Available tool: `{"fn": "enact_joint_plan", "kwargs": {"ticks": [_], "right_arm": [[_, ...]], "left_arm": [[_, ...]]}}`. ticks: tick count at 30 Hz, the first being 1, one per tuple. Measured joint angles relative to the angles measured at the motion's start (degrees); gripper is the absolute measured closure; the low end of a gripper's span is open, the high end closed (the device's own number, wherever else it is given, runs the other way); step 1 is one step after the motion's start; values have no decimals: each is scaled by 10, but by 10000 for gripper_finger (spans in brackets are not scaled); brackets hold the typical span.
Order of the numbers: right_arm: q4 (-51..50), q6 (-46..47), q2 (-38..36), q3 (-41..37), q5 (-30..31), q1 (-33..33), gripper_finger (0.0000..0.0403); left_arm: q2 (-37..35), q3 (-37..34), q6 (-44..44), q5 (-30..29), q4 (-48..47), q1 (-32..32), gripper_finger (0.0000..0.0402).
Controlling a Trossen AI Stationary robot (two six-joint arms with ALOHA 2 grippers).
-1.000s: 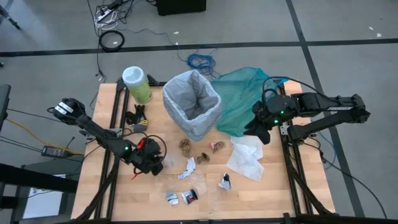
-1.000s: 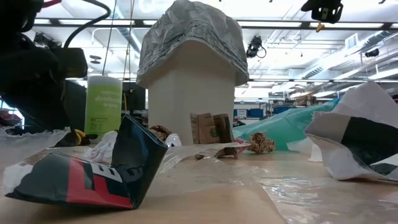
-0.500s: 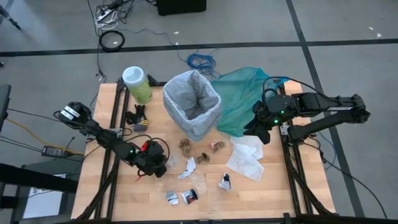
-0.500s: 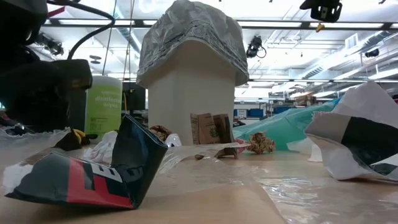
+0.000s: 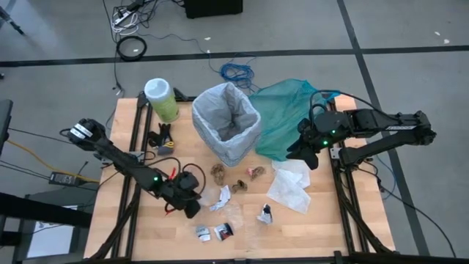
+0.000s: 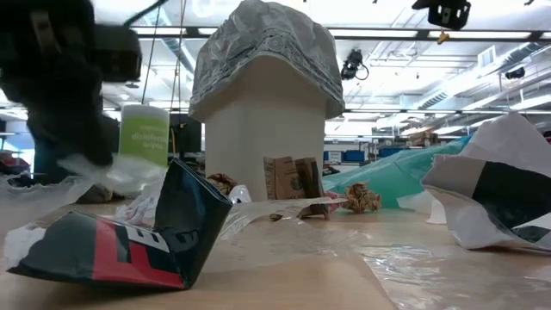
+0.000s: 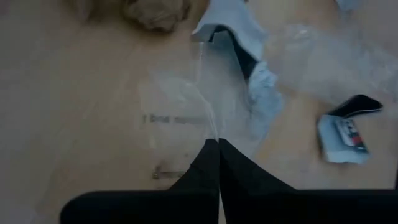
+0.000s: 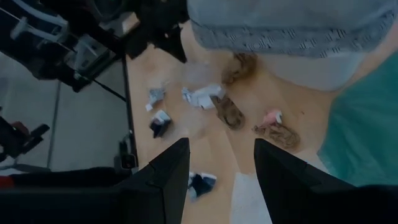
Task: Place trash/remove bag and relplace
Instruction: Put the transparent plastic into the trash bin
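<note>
Left gripper pinched shut on a clear plastic scrap: light, limp, slippery; hold its edge. Right gripper idle, spread open.

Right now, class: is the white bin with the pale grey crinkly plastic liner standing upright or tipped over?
Upright. In the low view the white bin stands level on the wooden table; the high view looks straight down into the mouth of its pale grey liner.
</note>
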Motion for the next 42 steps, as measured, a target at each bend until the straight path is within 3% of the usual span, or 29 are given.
{"fn": "enact_joint_plan", "kwargs": {"ticks": [9, 18, 20, 24, 27, 30, 34, 42], "right_arm": [[53, -5, 37, 0, -4, 37, 239], [53, -37, 74, 0, -6, 71, 240], [52, -42, 78, 0, -4, 73, 240], [57, -55, 85, 0, 6, 73, 241], [67, -64, 86, 0, 10, 73, 241], [72, -66, 87, 0, 15, 73, 241], [72, -66, 89, 0, 15, 73, 241], [72, -61, 89, 0, 15, 73, 241]], "left_arm": [[-4, 132, 26, -1, -149, 15, 400], [-5, 384, 161, 47, -298, 15, 400], [-5, 445, 192, 20, -335, 15, 400], [-6, 540, 284, -114, -390, 31, 400], [-6, 584, 375, -202, -396, 69, 400], [-6, 612, 448, -235, -390, 132, 400], [-5, 615, 491, -216, -395, 230, 400], [1, 587, 515, -81, -393, 376, 364]]}}
